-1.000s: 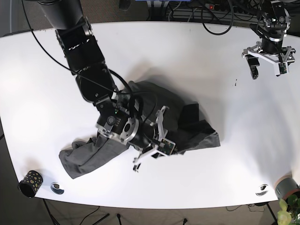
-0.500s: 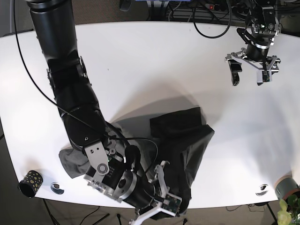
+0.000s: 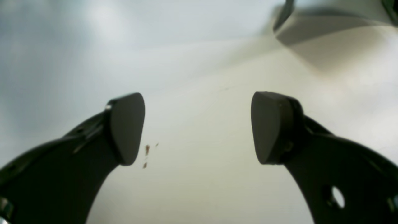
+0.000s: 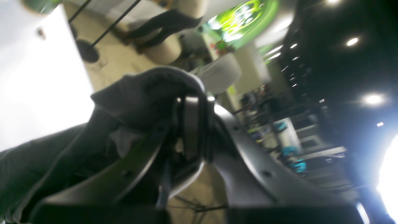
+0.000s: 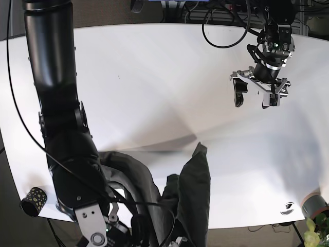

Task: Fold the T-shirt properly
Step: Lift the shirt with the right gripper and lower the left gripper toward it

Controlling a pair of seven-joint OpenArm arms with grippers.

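Observation:
The dark grey T-shirt (image 5: pixel 193 190) is bunched and lifted at the table's front edge, with a fold standing up near the middle. My right gripper (image 4: pixel 191 102) is shut on a bunch of the shirt's fabric (image 4: pixel 140 93), held up past the table edge. In the base view only its arm (image 5: pixel 61 144) shows; the jaws lie below the frame. My left gripper (image 5: pixel 253 98) is open and empty over the bare white table (image 5: pixel 154 77) at the back right, far from the shirt. It also shows in the left wrist view (image 3: pixel 197 127), wide open.
A black patterned cup (image 5: pixel 33 200) stands at the front left corner. A small disc (image 5: pixel 287 208) and a grey plant pot (image 5: pixel 314 206) sit at the front right. Cables (image 5: pixel 221 20) run along the back edge. Small reddish specks (image 3: pixel 146 152) mark the table under the left gripper.
The right arm has dragged the shirt from the table's middle to the front edge and lifted it. The left gripper has moved left and slightly forward, still open.

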